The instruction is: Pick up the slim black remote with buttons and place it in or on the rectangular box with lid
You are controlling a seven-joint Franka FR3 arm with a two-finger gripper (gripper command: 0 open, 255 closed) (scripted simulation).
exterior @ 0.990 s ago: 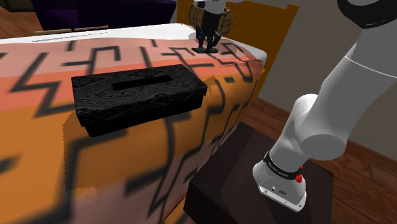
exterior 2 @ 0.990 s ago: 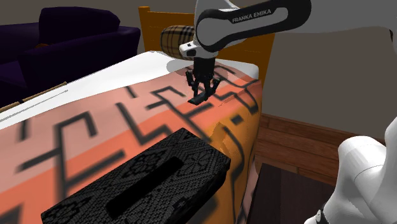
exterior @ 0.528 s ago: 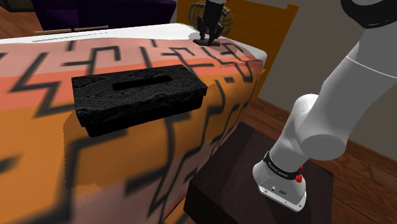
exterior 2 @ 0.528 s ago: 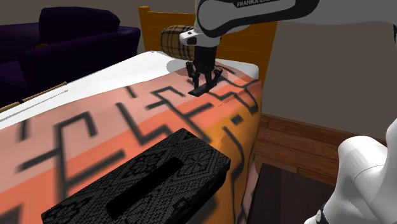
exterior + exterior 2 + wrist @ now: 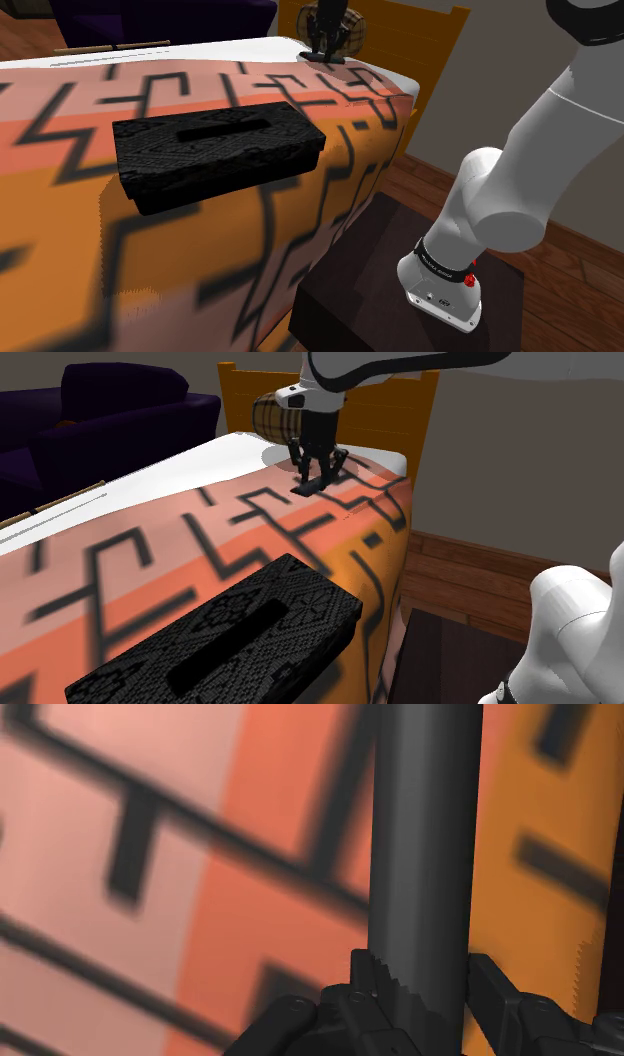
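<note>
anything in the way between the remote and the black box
Nothing visible does. The hand clasps the remote above the patterned cover, and nothing stands on the cover between it and the black box.

Slim dark remote (image 5: 420, 834) sits clasped in the jaws, seemingly level, well apart from the lidded black box (image 5: 215, 150).

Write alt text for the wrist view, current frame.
A slim, dark grey bar-shaped remote is clasped between the fingers of the all-black two-finger gripper and extends straight away from it. Behind it lies an orange and pink cover patterned with black zigzag lines.
</note>
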